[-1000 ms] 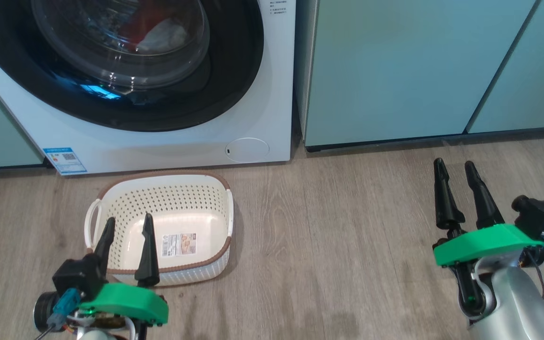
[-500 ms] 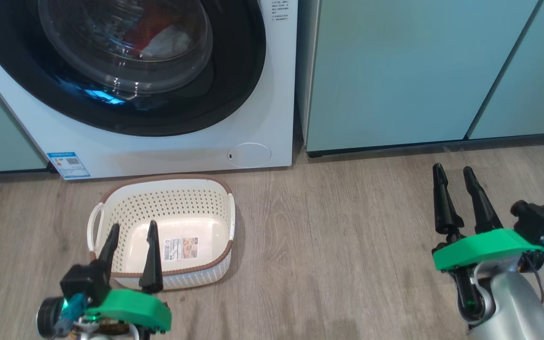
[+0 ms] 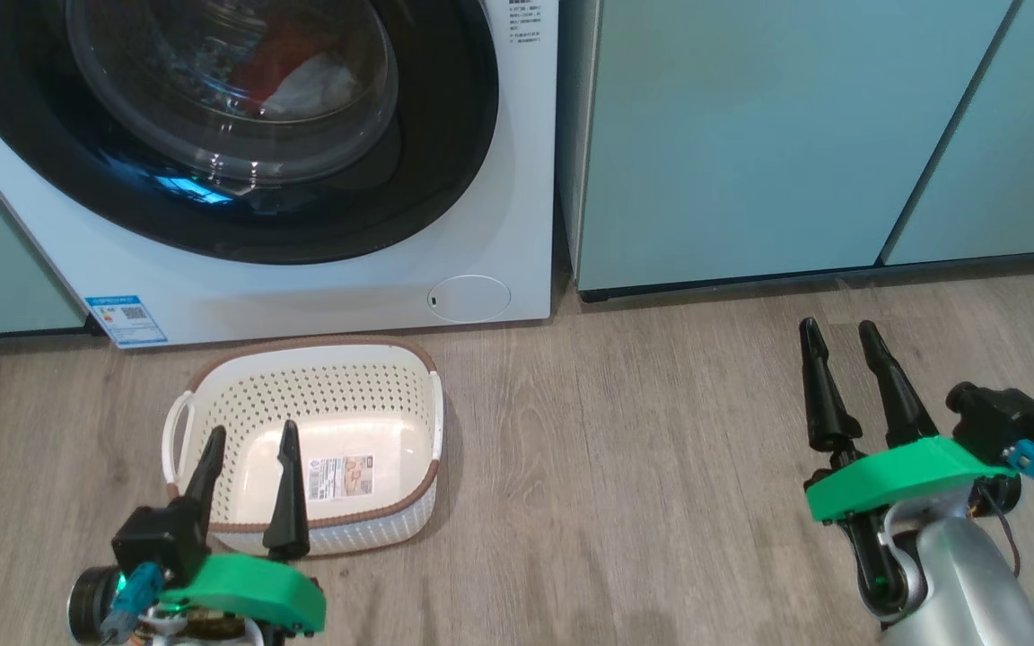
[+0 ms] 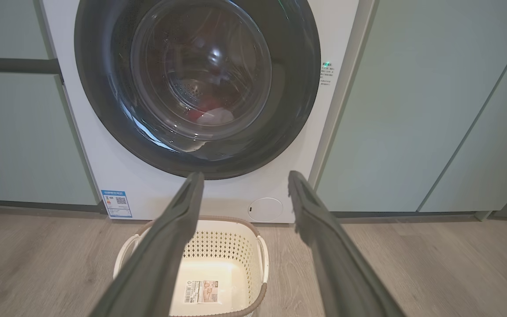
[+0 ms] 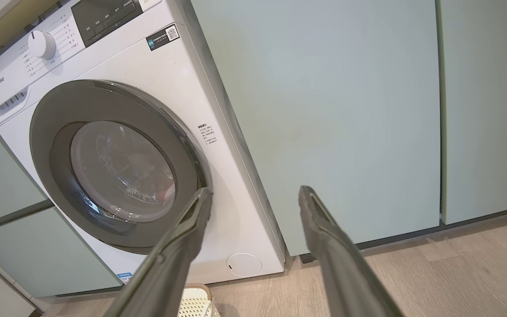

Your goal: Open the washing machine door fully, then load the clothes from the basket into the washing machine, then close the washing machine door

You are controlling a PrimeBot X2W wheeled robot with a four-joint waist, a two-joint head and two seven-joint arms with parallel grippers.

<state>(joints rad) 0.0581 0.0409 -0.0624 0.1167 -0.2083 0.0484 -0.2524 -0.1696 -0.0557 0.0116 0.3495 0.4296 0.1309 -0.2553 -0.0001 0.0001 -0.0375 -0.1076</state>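
While the washing machine door (image 3: 230, 126) sat shut with the clothes (image 3: 293, 72) behind its window, the basket (image 3: 319, 395) stood on the floor (image 3: 625, 467) just before the washing machine (image 3: 481, 233), the left gripper (image 3: 251, 431) above its near rim, the right gripper (image 3: 838, 325) well apart, both with jaws wide.

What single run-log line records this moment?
washing machine door: shut | clothes: inside | basket: empty | left gripper: open | right gripper: open

Bright, even indoor light. The glossy washing machine door (image 3: 230, 90) throws white and blue glare off its window, and the basket (image 3: 319, 395) casts a soft shadow to its right on the floor (image 3: 616, 449). In the wrist views the cabinets (image 5: 324, 110) lean toward the picture edges.
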